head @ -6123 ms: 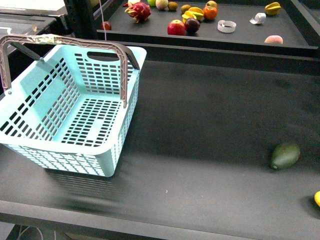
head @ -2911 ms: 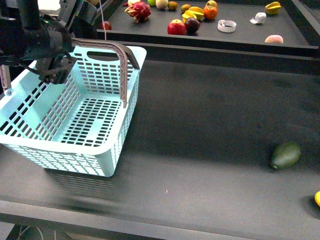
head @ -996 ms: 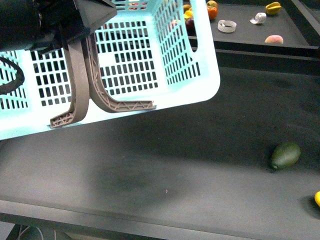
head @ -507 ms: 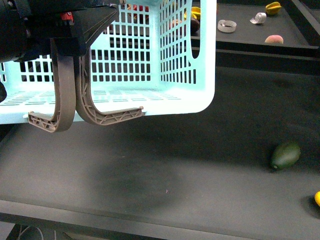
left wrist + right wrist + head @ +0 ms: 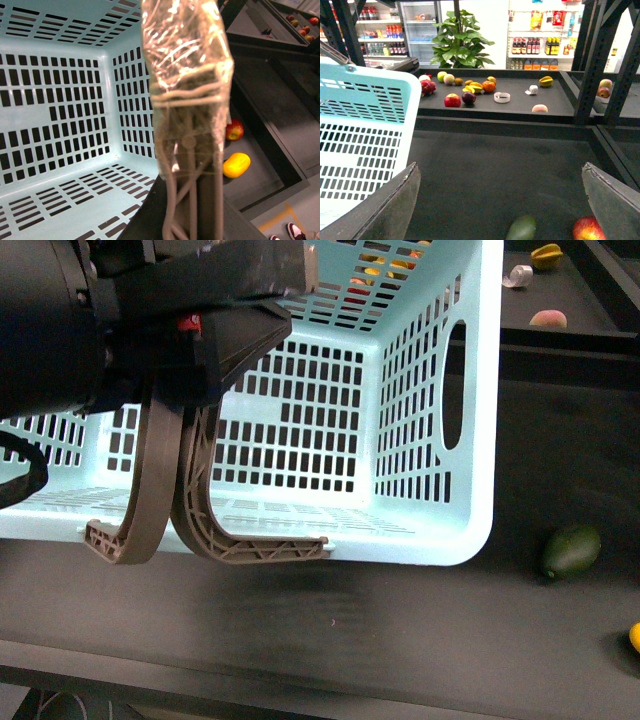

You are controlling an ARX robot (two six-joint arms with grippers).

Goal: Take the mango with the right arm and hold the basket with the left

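**A:** Where was the smooth, bright yellow oval mango [image 5: 236, 165]?

**B:** Lying on the dark matte counter [image 5: 420, 640], well apart from the pale turquoise slotted plastic basket [image 5: 420, 540]. My right claw [image 5: 500, 167] hung wide open, empty.

**A:** Why was the basket tilted?

**B:** My left claw [image 5: 240, 305] was clamped on both ribbed grey-brown handles [image 5: 185, 500], so it hung off the counter, likely ready for fruit.
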